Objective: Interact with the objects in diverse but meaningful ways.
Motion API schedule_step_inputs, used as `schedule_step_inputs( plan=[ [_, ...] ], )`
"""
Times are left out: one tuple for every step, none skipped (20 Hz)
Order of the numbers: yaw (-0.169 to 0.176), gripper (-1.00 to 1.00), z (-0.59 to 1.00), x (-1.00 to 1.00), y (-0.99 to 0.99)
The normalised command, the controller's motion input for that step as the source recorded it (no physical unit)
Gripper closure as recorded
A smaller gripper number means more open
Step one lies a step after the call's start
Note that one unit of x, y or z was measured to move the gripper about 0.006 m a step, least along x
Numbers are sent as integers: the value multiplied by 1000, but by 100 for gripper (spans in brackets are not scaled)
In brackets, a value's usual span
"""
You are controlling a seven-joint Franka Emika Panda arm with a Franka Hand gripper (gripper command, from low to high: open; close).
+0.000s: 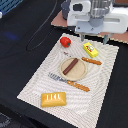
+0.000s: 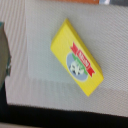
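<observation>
A yellow rectangular block [image 1: 90, 49] with red marks lies on the pale placemat [image 1: 37, 85]. It is near the middle of the wrist view [image 2: 77, 57], lying slantwise, with nothing touching it. My gripper [image 1: 94, 37] hangs high over the block, fingers spread wide and empty. A red tomato [image 1: 65, 41] sits to the exterior view's left of the block. A dark brown sausage [image 1: 70, 66] lies on the round tan plate [image 1: 79, 74] at mid-mat. An orange-yellow scored bread loaf [image 1: 53, 99] lies at the mat's near end.
One orange-handled utensil [image 1: 92, 61] lies between block and plate, another [image 1: 75, 85] lies in front of the plate. A black cable [image 1: 44, 31] loops on the dark table to the left. A brown board [image 1: 59, 20] lies behind the mat.
</observation>
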Motion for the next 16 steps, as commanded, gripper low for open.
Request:
schedule_step_inputs(
  plan=[
    [-110, -100, -157, -426, -591],
    [-92, -100, -177, -411, -509],
    [-72, -100, -200, -377, -406],
    [-66, -100, -263, -337, -309],
    [-65, -100, -326, -380, -297],
    [-57, -100, -406, -380, -249],
    [-49, -100, -443, -380, -214],
    [-46, -100, -491, -409, -211],
    [-48, -100, -477, -437, -226],
    [-48, -100, -457, -429, -237],
    [-48, -100, -460, -429, -226],
    [-45, -100, -446, -440, -237],
    [-42, -100, -460, -443, -234],
    [-41, -100, -463, -434, -266],
    [-45, -100, -460, -449, -286],
    [-47, -100, -463, -423, -286]
  ],
)
